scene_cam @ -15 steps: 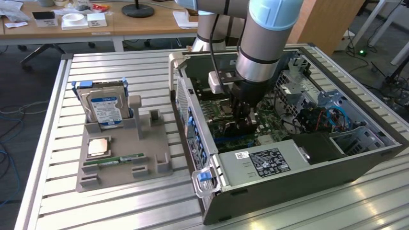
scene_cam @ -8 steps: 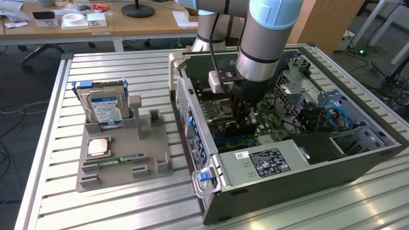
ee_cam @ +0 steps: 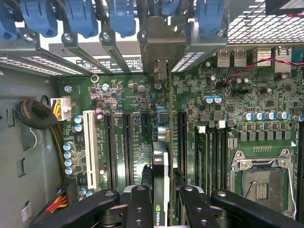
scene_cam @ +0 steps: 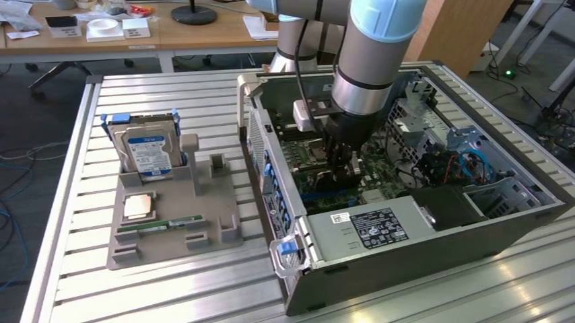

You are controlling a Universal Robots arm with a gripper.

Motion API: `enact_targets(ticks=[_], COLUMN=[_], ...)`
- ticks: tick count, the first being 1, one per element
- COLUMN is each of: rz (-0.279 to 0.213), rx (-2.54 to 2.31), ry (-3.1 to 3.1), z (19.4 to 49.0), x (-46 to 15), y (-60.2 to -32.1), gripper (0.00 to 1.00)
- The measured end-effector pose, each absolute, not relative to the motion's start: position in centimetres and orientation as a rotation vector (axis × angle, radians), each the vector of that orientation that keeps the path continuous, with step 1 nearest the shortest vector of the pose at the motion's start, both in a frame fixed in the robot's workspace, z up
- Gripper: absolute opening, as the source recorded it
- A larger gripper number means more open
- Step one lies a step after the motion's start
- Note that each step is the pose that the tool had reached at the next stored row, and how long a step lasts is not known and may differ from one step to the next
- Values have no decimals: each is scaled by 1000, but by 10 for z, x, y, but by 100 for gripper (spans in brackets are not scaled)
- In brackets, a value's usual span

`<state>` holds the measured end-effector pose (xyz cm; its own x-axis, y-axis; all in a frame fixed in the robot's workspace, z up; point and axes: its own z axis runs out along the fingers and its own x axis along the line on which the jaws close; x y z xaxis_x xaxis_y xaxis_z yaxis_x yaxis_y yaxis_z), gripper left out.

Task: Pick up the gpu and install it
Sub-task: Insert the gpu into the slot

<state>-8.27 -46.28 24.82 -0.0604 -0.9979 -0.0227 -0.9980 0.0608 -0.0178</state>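
The gpu (ee_cam: 160, 161) stands on edge between my two black fingers (ee_cam: 138, 206), its green-logo edge toward the wrist camera. It runs from my gripper (ee_cam: 161, 209) to its tan-silver end bracket (ee_cam: 160, 45), which sits among the rear slot covers. The card lies along the green motherboard (ee_cam: 128, 95), between two long black slots. In the exterior view my gripper (scene_cam: 341, 171) reaches straight down into the open computer case (scene_cam: 404, 249), low over the board, shut on the gpu.
Blue slot latches (ee_cam: 80, 16) line the case's rear wall. An open CPU socket (ee_cam: 259, 183) lies beside the slots. On the exterior view's left, a grey holder (scene_cam: 211, 225) carries a blue-labelled hard drive (scene_cam: 148, 151), a processor chip (scene_cam: 137, 205) and a green memory stick (scene_cam: 161, 224).
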Motion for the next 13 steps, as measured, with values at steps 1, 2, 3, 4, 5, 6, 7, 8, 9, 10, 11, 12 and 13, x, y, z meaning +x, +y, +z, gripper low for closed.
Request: enact_targets(ticks=[1,2,3,4,5,6,7,8,9,10,11,12,13], rz=[4,4,4,4,4,4,5,6,6,7,7,7,7], rx=[-2133,-2133,-2133,-2133,-2133,-2133,-2133,-2132,-2132,-2132,-2132,-2132,-2132], ry=[2267,2267,2267,2267,2267,2267,2266,2266,2266,2266,2265,2265,2265], z=[248,248,248,248,248,248,248,248,249,249,249,249,249], x=[-83,-83,-83,-83,-83,-83,-83,-83,-83,-83,-83,-83,-83], y=[-463,-463,-463,-463,-463,-463,-463,-463,-463,-463,-463,-463,-463], gripper=[26,26,26,26,26,26,26,26,26,26,26,26,26])
